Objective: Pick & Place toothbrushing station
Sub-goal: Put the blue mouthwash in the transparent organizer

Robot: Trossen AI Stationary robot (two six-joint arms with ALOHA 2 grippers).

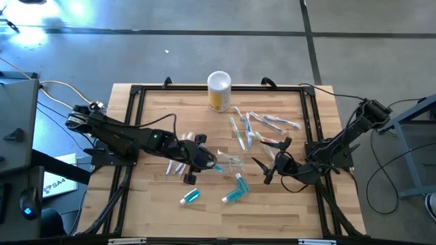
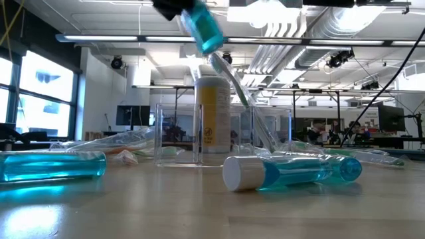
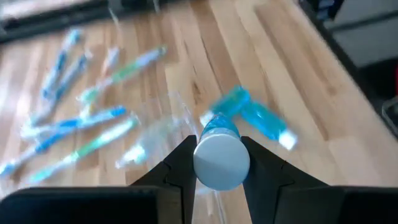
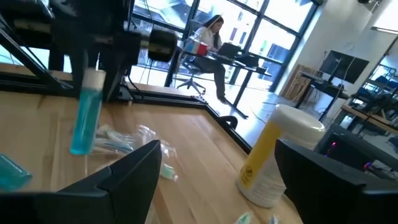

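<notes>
Four teal bottles are showing. One, the held bottle (image 1: 216,167), is hanging cap-up in the left gripper (image 1: 206,162), whose fingers (image 3: 180,163) are clamping it at the white cap (image 3: 221,162); it is hovering over the table's (image 1: 157,116) middle, base pointing down toward the clear plastic box (image 1: 231,162), most likely so it can be lowered into the box's mouth. The other three, the loose bottles, are lying flat on the wood nearer the front edge, clear of both arms and probably waiting their turn.

Right gripper (image 1: 271,160) is standing with its fingers spread wide and holding nothing, just beside the box on its own side, likely placed to steady the box.

Containers: the clear plastic box is standing upright at mid-table; whether anything is inside it cannot be told. The yellow canister with white lid (image 1: 219,90) is standing upright at the far edge, lid on, contents hidden.

Many toothbrushes (image 1: 257,126) are lying scattered between canister and right gripper, outside the box; a few more (image 1: 178,165) are lying under the left arm.
</notes>
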